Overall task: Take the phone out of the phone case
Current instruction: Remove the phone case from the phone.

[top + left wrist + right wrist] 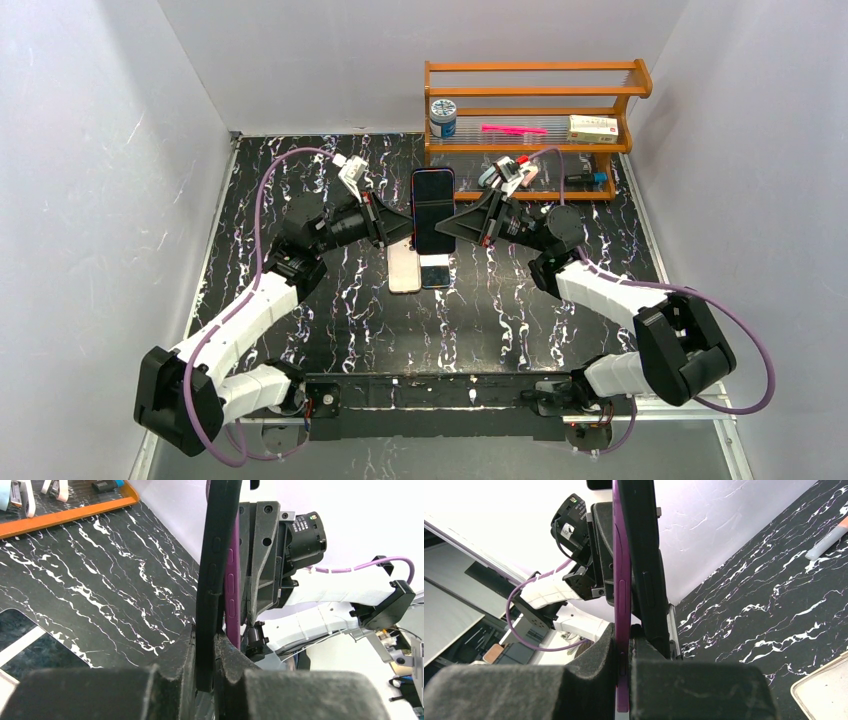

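Note:
Both arms hold the phone and its case up above the middle of the table (300,180). In the top view they show as one dark slab (432,205). In the left wrist view my left gripper (206,640) is shut on the edge of the black case (212,565), with the purple phone (231,585) just behind it. In the right wrist view my right gripper (623,640) is shut on the purple phone (621,580), and the black case (644,565) stands beside it, slightly apart. In the top view my left gripper (408,228) and right gripper (447,228) meet from opposite sides.
A beige phone-shaped slab (404,268) and a dark one (436,271) lie on the table below the grippers. A wooden rack (530,92) at the back right holds a jar (442,117), a pink brush (512,129), a box (593,127) and small items.

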Action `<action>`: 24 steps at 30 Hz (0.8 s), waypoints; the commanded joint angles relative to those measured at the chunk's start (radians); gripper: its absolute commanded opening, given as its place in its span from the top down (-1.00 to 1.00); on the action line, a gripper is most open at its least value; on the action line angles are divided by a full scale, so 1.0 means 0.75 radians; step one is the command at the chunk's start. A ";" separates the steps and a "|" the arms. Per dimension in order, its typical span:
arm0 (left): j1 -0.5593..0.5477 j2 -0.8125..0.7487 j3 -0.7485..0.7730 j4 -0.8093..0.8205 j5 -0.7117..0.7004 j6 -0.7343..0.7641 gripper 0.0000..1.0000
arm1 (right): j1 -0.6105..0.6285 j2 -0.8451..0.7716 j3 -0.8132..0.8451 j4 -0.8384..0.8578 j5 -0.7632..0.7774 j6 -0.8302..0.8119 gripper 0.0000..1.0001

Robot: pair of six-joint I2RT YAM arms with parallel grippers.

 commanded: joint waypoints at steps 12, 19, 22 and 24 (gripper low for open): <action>0.003 -0.006 0.059 0.001 -0.316 0.074 1.00 | 0.064 -0.045 -0.108 -0.178 -0.149 -0.121 0.97; 0.003 -0.001 0.083 -0.200 -0.454 0.189 1.00 | 0.069 -0.097 -0.139 -0.334 -0.138 -0.230 0.97; 0.006 0.006 0.150 -0.493 -0.572 0.313 1.00 | 0.037 -0.153 -0.091 -0.627 -0.067 -0.414 0.97; 0.019 0.019 0.183 -0.672 -0.658 0.376 1.00 | -0.007 -0.172 -0.062 -0.781 -0.024 -0.524 0.97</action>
